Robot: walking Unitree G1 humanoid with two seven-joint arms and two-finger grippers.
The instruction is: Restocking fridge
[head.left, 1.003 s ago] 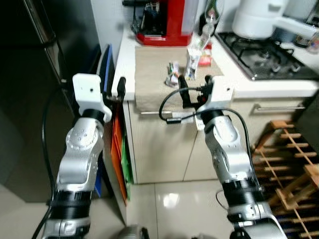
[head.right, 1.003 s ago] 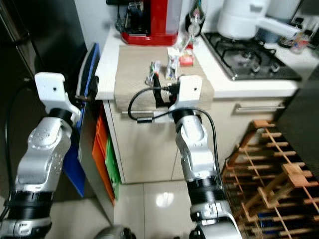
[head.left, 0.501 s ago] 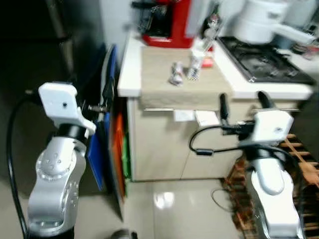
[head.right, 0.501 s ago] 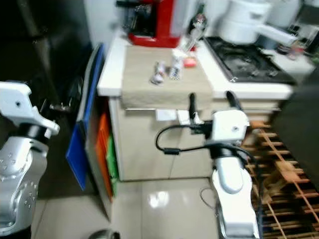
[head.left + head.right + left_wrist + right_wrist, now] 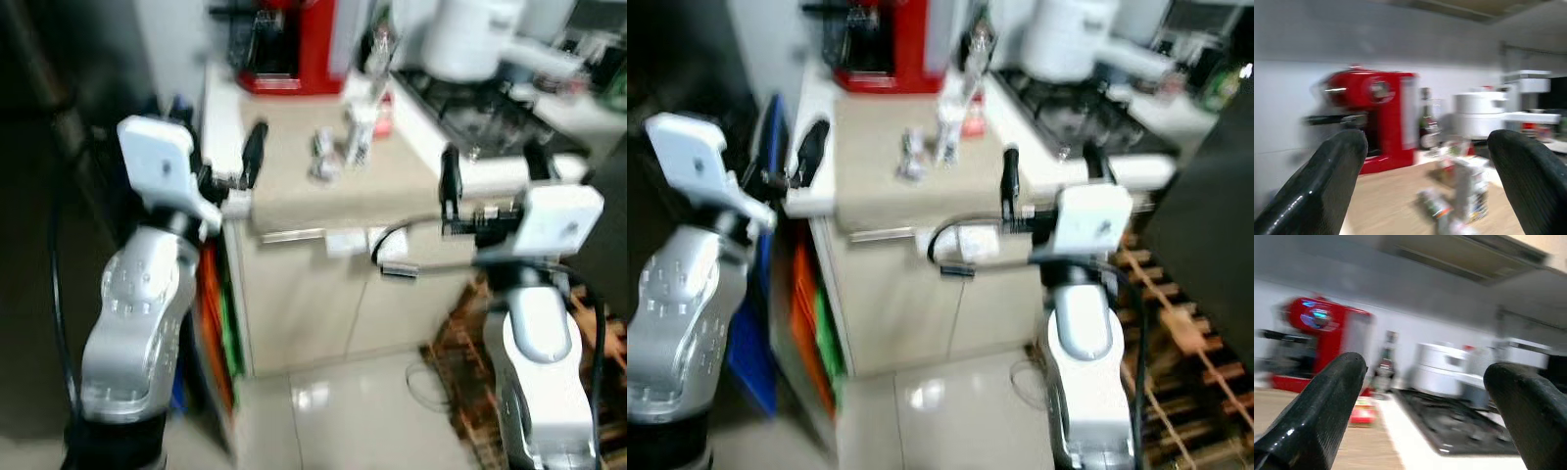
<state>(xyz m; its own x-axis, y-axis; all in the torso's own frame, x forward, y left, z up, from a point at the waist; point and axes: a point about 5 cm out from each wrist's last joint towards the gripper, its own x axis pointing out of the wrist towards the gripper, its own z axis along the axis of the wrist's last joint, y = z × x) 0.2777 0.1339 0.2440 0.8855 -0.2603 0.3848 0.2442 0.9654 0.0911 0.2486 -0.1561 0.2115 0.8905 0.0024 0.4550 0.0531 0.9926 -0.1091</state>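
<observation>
Both grippers' fingers (image 5: 1337, 191) spread (stove (image 5: 1454, 423) beyond the right).

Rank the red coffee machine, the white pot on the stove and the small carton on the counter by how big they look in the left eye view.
1. Red coffee machine and white pot: they look about alike, both cut off by the frame, so unranked.
2. Small carton, clearly smallest.

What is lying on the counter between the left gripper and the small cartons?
A small shiny packet on the beige mat, seen in the left eye view, lies between the open left gripper and the small cartons.
</observation>
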